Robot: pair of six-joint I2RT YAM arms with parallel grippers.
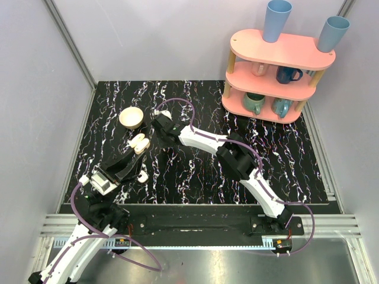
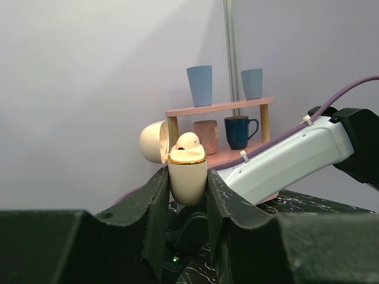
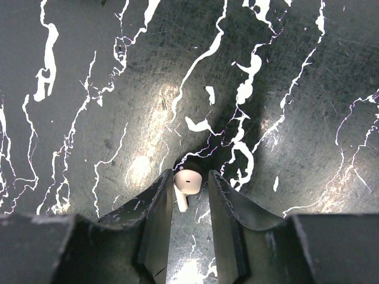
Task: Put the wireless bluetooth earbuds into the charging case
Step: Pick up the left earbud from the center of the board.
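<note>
Right fingers: narrow, earbud between tips, slight gap at one side; needs centring before a gentle pinch. Left fingers: clamped on open charging case, held upright between them

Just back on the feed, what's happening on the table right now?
The left gripper is shut on the open charging case, holding it upright with one earbud already seated in it. The right gripper sits low over the black marbled mat with its fingers either side of another earbud; whether it has a firm grip isn't clear.
</note>
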